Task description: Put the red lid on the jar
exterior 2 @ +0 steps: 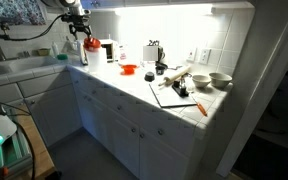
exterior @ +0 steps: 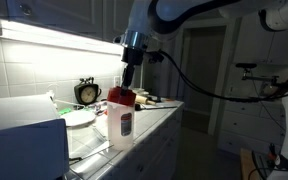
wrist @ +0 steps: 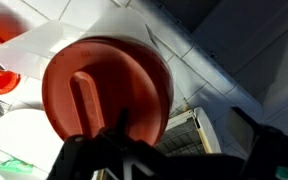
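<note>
Wrist view, red lid [wrist: 109,88] seated on jar [wrist: 39,45], in an exterior view end effector [exterior: 130,82] just above, jaws wide, empty

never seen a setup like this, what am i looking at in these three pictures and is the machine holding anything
This is a robot arm working at a kitchen counter. Two pictures come from cameras standing in the room. The third comes from a camera on the arm's wrist, looking past its end effector, the grasping part. On the counter stand a whitish jar, a plate, an alarm clock and, farther along, a pale bowl. The red lid rests on the jar's top. The end effector is open just above it and seems to hold nothing.
</note>
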Controlling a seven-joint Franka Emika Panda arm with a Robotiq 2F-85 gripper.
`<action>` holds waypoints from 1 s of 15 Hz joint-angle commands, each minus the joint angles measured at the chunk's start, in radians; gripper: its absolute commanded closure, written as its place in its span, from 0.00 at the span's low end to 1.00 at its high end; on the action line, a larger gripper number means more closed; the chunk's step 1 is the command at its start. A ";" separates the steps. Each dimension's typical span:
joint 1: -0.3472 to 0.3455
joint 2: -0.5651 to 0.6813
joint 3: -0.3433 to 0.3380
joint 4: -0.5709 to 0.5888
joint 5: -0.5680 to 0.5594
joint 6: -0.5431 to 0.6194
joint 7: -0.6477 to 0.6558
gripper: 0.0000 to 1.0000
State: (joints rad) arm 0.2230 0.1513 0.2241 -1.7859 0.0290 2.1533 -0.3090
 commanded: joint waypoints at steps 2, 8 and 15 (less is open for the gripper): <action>-0.011 0.027 0.012 0.033 0.046 -0.008 -0.058 0.00; -0.009 0.026 0.014 0.028 0.036 -0.018 -0.084 0.00; -0.008 0.028 0.010 0.024 0.009 -0.028 -0.073 0.00</action>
State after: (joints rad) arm 0.2222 0.1683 0.2288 -1.7788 0.0367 2.1517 -0.3662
